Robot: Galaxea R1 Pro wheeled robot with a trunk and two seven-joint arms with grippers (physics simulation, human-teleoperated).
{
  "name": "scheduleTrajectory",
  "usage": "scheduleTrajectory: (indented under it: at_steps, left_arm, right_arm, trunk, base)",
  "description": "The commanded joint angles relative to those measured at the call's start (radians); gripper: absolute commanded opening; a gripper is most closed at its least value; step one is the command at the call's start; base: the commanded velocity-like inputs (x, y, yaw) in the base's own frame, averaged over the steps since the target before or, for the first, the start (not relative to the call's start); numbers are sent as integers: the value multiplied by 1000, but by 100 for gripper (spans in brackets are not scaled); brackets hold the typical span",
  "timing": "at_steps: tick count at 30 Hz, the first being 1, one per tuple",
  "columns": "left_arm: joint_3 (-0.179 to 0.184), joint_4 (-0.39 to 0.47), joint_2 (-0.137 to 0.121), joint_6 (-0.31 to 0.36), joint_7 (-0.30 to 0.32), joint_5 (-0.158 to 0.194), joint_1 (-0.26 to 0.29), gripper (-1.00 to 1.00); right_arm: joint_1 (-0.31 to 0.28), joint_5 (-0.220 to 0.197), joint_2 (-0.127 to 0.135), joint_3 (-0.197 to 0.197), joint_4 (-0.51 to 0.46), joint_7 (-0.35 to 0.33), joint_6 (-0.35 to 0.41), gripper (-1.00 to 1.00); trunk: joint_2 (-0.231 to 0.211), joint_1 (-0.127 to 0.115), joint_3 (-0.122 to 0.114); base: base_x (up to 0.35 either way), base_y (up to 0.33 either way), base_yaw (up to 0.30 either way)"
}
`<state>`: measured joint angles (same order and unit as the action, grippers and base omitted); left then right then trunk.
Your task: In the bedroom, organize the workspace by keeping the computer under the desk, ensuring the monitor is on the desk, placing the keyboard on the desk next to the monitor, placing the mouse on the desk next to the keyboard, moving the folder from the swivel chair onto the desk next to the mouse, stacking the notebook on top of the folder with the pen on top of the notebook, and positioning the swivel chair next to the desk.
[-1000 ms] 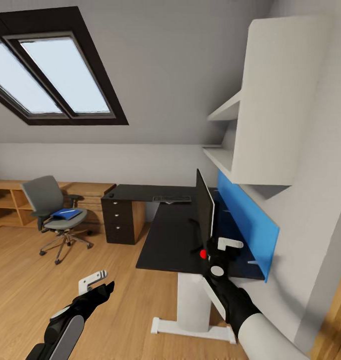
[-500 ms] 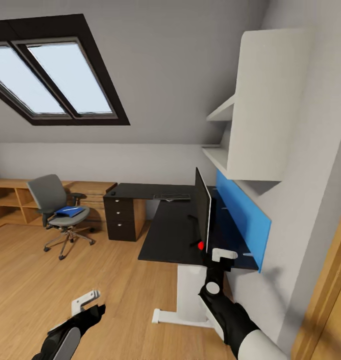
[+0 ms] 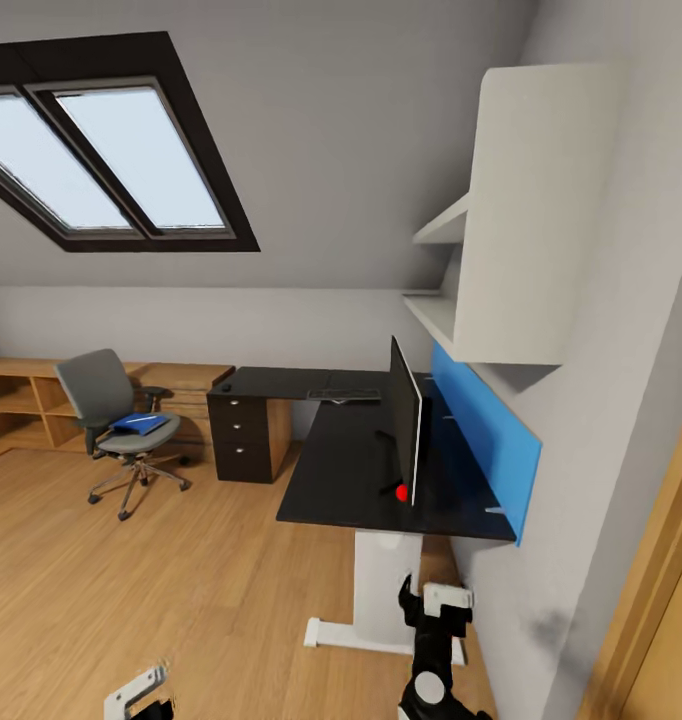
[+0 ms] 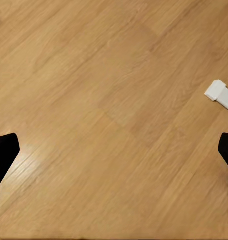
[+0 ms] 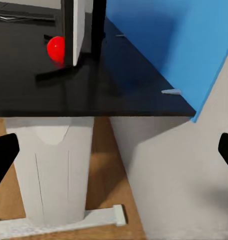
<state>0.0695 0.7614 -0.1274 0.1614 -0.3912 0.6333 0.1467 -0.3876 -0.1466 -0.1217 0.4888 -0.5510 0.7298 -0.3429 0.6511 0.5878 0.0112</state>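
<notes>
Both grippers, the left gripper and the right gripper, hang low with fingers spread wide and nothing in them, because the blue folder sits far ahead on the swivel chair, well left of the desk.

- The bench ahead of me is long, black and L-shaped, with a three-drawer block at its far left end.
- The monitor stands upright on it, edge-on to me, screen black.
- The keyboard lies flat at the far corner of the bench.
- The swivel chair, grey, stands well apart to the left.
- The folder, bright blue, lies on its seat.
</notes>
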Motion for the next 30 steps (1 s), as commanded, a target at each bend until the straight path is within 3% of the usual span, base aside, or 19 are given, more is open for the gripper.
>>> scheduleTrajectory:
  at_steps: [1,7,8,13,16,19,22,23,30]
  left_arm:
    - [9,-143,0,-156,109,-42,1,100]
    - [10,-219,2,-173,117,-48,1,100]
    - [9,-279,3,-186,120,-52,1,100]
    - [9,-282,4,-188,120,-52,1,100]
    - [9,-283,4,-189,120,-51,1,100]
    - [9,-283,4,-189,120,-51,1,100]
    - [9,-283,3,-189,128,-50,1,100]
    - [9,-283,2,-188,153,-49,1,100]
    - [5,-284,-2,-183,285,-45,1,100]
  right_arm:
    - [1,-12,-17,11,228,2,-139,100]
    - [1,-17,-15,8,311,-8,-170,100]
    - [1,-19,-9,3,369,-231,-175,100]
    - [1,-29,-8,-6,396,-368,-175,100]
    - [1,-62,-6,-9,399,-387,-181,100]
    - [1,-131,1,-10,402,-399,-193,100]
    - [1,-172,14,-11,403,-403,-196,100]
    - [1,-197,20,-10,403,-405,-197,100]
    - [1,-209,20,-10,404,-406,-197,100]
  trunk:
    - [-6,-4,-2]
    - [-48,-27,-21]
    - [-55,-30,-24]
    - [-90,-50,-40]
    - [-111,-61,-49]
    - [-132,-73,-59]
    - [-153,-84,-68]
    - [-160,-88,-71]
    - [-209,-115,-93]
  base:
    - [0,0,0]
    - [27,27,0]
    - [181,243,0]
    - [185,249,0]
    - [187,253,0]
    - [187,255,0]
    - [187,256,0]
    - [187,256,0]
    - [186,258,0]
